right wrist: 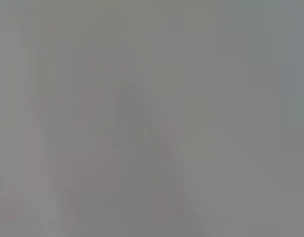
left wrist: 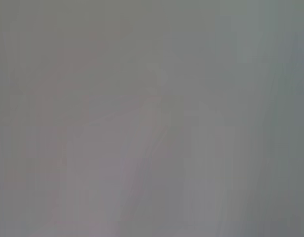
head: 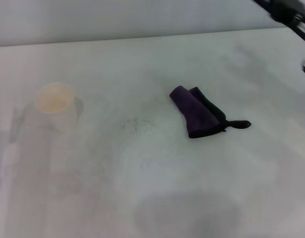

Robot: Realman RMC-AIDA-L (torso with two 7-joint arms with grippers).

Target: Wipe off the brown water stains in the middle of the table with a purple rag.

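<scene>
**Spotter:** Starting with your head view: the purple rag (head: 199,113) lies folded on the bench (head: 202,188), a little toward three o'clock from the middle, with its black loop tail pointing to three o'clock. Nothing is touching it.

**Operator:** And the stain?

**Spotter:** You won't find a brown patch in this view. Just toward nine o'clock from the rag there is only a faint dark speckled area (head: 137,124), and I cannot tell whether that is the brown water stains. Farther out at nine o'clock stands a white paper cup (head: 57,105), upright, well apart from the rag. A large grey shadow (head: 187,213) sits at six o'clock near the bench edge.

**Operator:** Where are my arms?

**Spotter:** A dark piece of the right arm (head: 291,17) shows at the two o'clock corner, high and well away from the rag. Its tool is out of sight, so you get no reading on whether the fingers are apart or together. The left arm and its tool are not visible at all.

**Operator:** Left wrist view?

**Spotter:** You get a flat grey blur, nothing to make out.

**Operator:** Right wrist?

**Spotter:** Same for you there: grey haze, no shapes I can name.
</scene>
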